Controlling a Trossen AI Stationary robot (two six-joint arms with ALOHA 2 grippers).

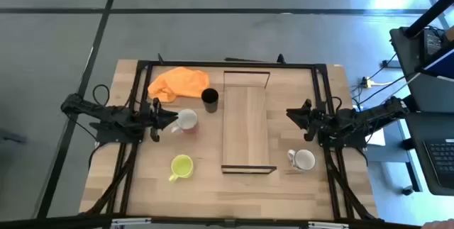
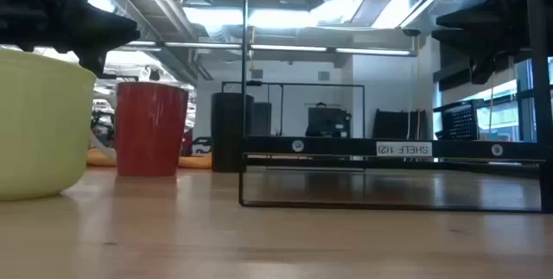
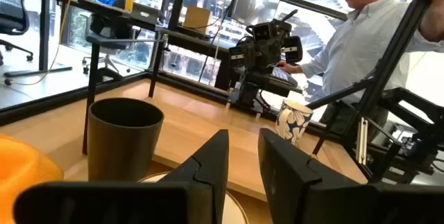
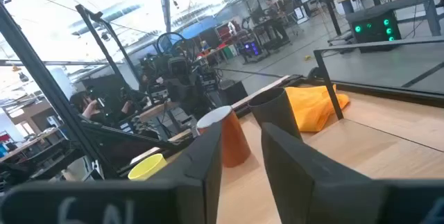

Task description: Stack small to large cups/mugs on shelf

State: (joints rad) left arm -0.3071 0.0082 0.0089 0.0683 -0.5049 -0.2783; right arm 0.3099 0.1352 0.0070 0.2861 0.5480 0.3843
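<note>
We see the left gripper (image 1: 172, 120) slightly spread beside the red mug (image 1: 186, 120); the right gripper (image 1: 291, 114) likewise spread, near the shelf (image 1: 245, 119)

In the low view the yellow-green mug (image 2: 39, 123) is cut by the left edge of the frame, and the black cup (image 2: 232, 132) stands to the right of the reddish-brown mug (image 2: 151, 129). In the left wrist view the orange cloth (image 3: 24, 161) runs off the lower left, and a person (image 3: 378, 40) at upper right is cropped by the top edge. The white mug's (image 1: 303, 159) pattern is too small to read from above.
</note>
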